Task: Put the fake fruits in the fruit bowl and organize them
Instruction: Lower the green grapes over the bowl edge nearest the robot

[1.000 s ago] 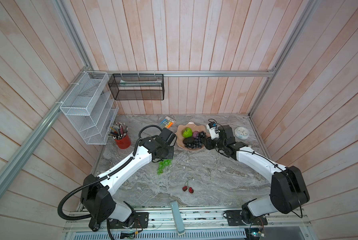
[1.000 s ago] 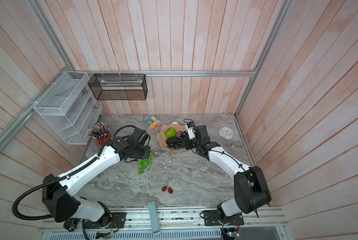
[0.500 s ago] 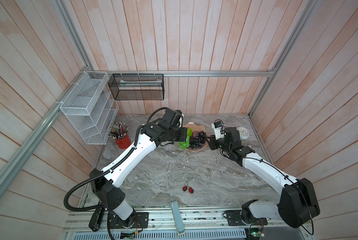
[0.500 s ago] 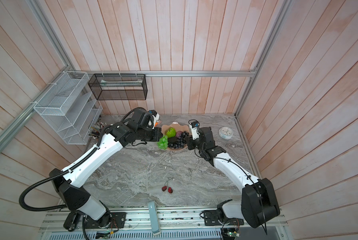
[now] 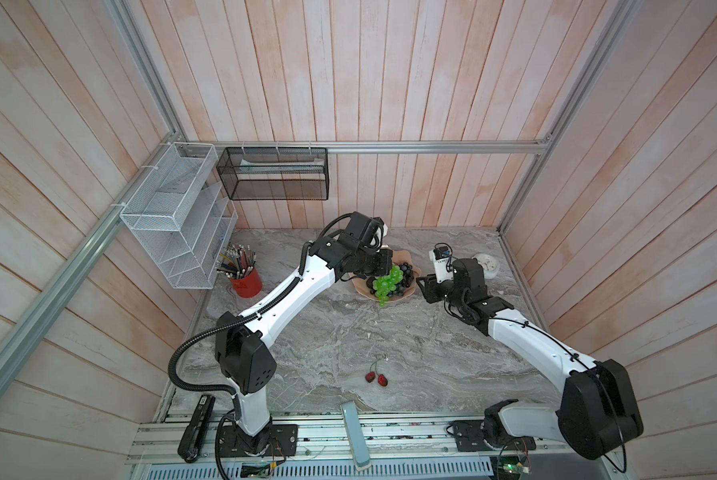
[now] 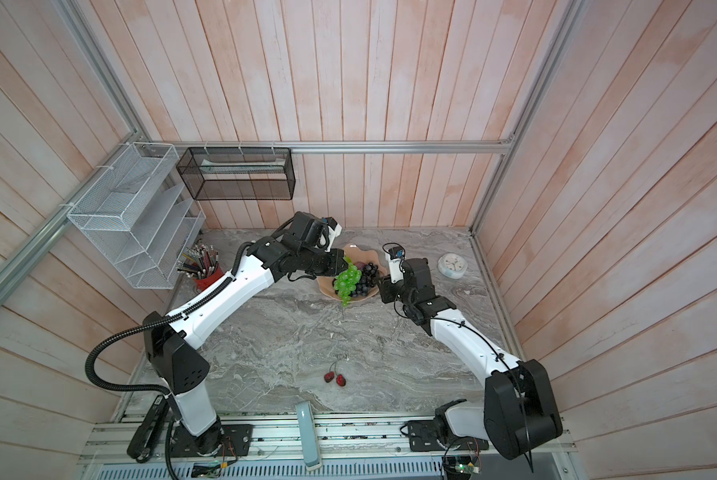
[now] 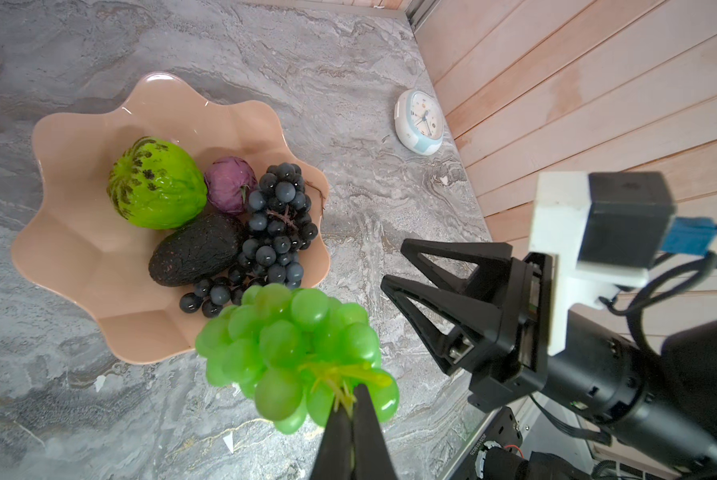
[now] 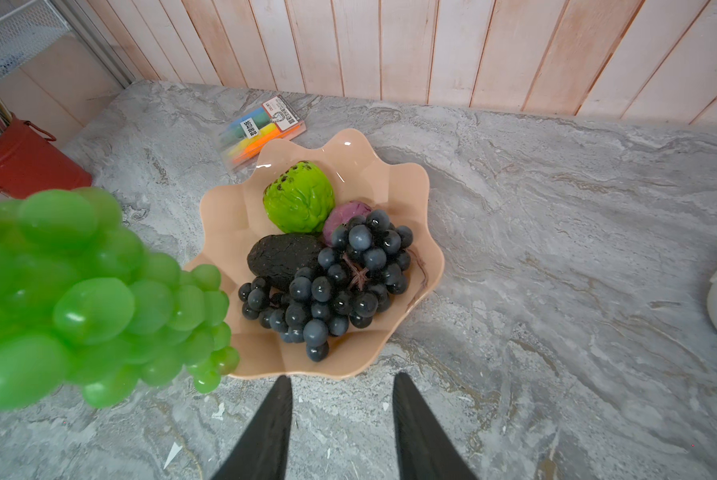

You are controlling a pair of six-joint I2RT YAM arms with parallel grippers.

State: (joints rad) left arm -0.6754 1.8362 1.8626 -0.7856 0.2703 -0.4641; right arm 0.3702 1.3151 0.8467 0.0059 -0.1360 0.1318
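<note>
Green grape bunch (image 7: 290, 345) hangs by its stem from the closed left pincer (image 7: 350, 390): light, limp, likely best gripped there. Right pincer (image 8: 342, 379), partly parted, holds nothing.

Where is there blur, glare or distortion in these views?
Right wrist view: the green grape bunch sits close to the lens and is soft, while the fruit bowl is sharp, with small glints on its rim. Left wrist view: the same bunch looks slightly smeared. In both top views the wall planks bow slightly from wide-angle distortion.
</note>
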